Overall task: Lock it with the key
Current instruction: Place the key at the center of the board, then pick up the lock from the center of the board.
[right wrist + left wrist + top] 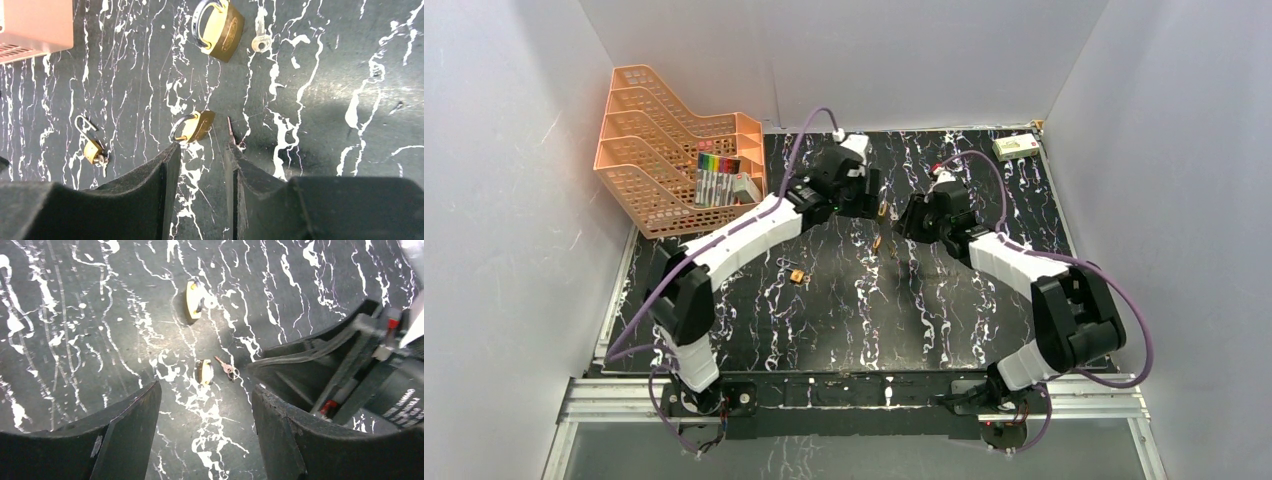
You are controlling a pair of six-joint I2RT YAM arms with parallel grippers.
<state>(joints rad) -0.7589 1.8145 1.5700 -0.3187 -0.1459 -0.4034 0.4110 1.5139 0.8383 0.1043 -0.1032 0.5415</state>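
**Brass lock and key both loose on the table: pickup is the step in hand**

Brass lock (196,126) lies on its side on the black marbled table (944,300), about mid-table, between the two wrists. Its key (231,131) lies just beside it, apart from the body and not in the keyhole. The shackle is seated.

Right gripper (201,147): fingers apart, nothing between them. It hangs low over the pair, with the lock off one fingertip and the key off the other. The key does not touch that tip.

Left gripper (205,387): fingers wide apart, empty, above the same pair and looking down on it.

Also present are a big lock (222,27) with a second key (260,41) beside it, farther out, and a small lock (92,149) with its shackle swung open, off to the side.

Judgement: you are at the grasp stage, and this lock has no key in it yet.

Next move, as it appears:
- Take the key by its bow, leaving the blade free. It lies flat and thin, so the fingers need to come down close to the table.
- Pin or lift the lock with the other arm, keyhole toward the key.
- Mind the two grippers, which are near each other here.
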